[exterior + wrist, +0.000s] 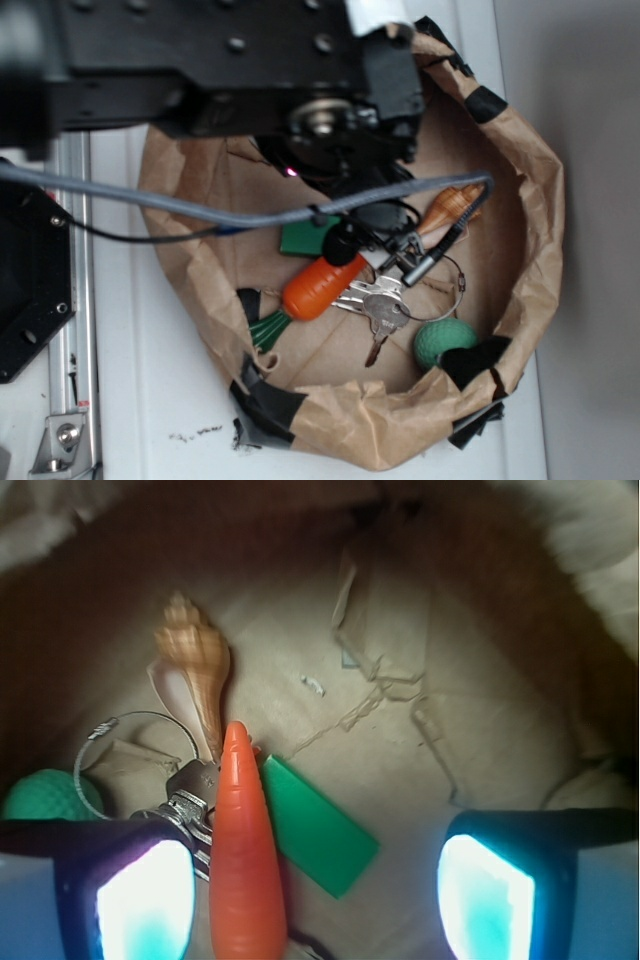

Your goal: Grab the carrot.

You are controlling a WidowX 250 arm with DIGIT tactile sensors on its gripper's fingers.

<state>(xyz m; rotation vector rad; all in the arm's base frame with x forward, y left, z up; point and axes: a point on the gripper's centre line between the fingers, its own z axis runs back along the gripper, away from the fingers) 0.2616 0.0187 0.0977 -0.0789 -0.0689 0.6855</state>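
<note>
Carrot: glossy orange toy carrot (322, 286), a tapered cone with a dark green leafy stub, lies on the floor of the crumpled brown paper bag (520, 300); every place below is given from it.
Left of carrot, wrist view: a textured green ball (45, 796) sits at the picture's left edge, and a thin wire ring (125, 742) lies between ball and carrot.
Keys: a bunch of silvery metal keys (375, 305) touches the carrot's side; in the wrist view they peek from under its left flank.
Shell: a brown spiral seashell (192, 670) lies just beyond the carrot's tip and a little left, its narrow end nearly meeting the tip.
Carrot in wrist view: it (240, 850) runs upright from the bottom edge, tip pointing away from the camera.
Block: a flat green rectangular block (318, 823) lies just right of the carrot, slanted, its near edge beside the carrot's flank.
Gripper: the black gripper (315, 890) hangs with jaws spread wide; the left finger (135, 895) stands close beside the carrot, the right one well apart from it, past the block. Nothing is held.
Arm, exterior view: the black arm and a grey cable (250, 212) pass above the carrot, hiding part of the block.
</note>
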